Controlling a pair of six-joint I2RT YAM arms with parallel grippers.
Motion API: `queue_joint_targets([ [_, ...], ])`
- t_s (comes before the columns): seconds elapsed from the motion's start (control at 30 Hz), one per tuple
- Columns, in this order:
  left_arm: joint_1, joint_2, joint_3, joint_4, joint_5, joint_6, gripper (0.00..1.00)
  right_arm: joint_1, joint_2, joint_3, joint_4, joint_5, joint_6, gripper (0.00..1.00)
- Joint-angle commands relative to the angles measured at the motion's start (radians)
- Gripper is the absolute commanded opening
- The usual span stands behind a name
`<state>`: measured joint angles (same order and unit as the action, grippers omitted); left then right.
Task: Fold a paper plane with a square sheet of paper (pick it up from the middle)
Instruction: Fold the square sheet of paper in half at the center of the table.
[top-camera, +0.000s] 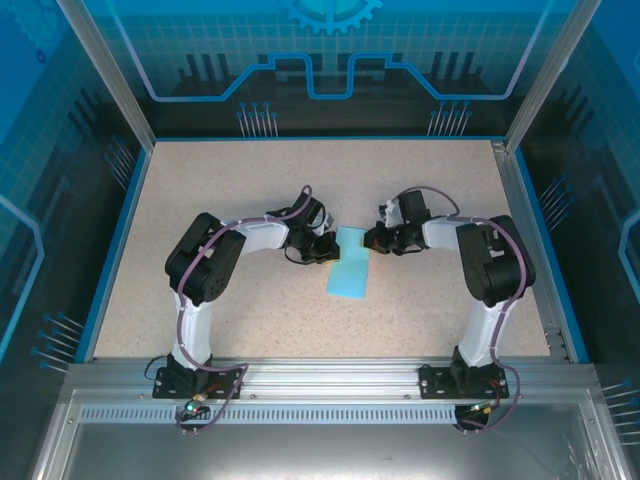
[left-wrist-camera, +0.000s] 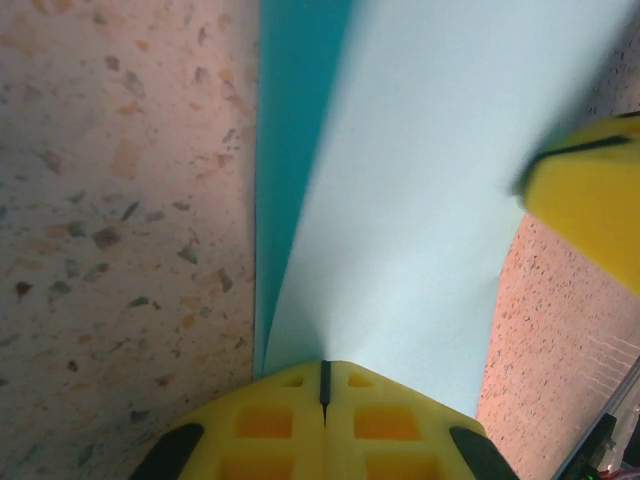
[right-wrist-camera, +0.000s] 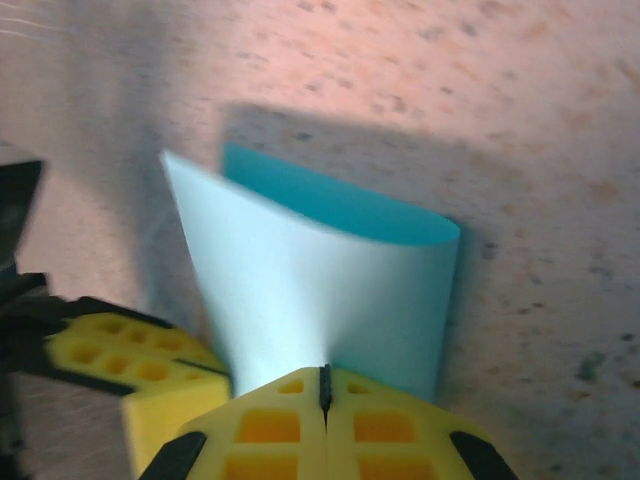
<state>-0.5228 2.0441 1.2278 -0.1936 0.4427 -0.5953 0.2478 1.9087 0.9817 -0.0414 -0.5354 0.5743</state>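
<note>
While their jaws press fully together, my left claw (left-wrist-camera: 324, 375) and right claw (right-wrist-camera: 325, 375) each pinch an edge of the square sheet of paper (top-camera: 350, 274), which bows away ahead of them, seemingly folded double.

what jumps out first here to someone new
The thin light-blue sheet of paper, folded over, lies at the middle of the speckled beige table. Both black-and-white arms bend inward to its far end, where the left hand and right hand, yellow-fingered, are each shut on the paper.

Narrow cyan sheet (top-camera: 350, 275), folded double
</note>
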Motion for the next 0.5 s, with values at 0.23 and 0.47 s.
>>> queue_joint_targets([
  [0.23,-0.006,0.066,-0.051,-0.088,-0.074,0.023,0.00,-0.010,-0.017,0.064,-0.146,0.022,-0.044,0.00],
  [0.47,-0.005,0.070,-0.058,-0.098,-0.081,0.035,0.00,-0.037,-0.018,0.142,-0.178,-0.032,-0.053,0.00],
])
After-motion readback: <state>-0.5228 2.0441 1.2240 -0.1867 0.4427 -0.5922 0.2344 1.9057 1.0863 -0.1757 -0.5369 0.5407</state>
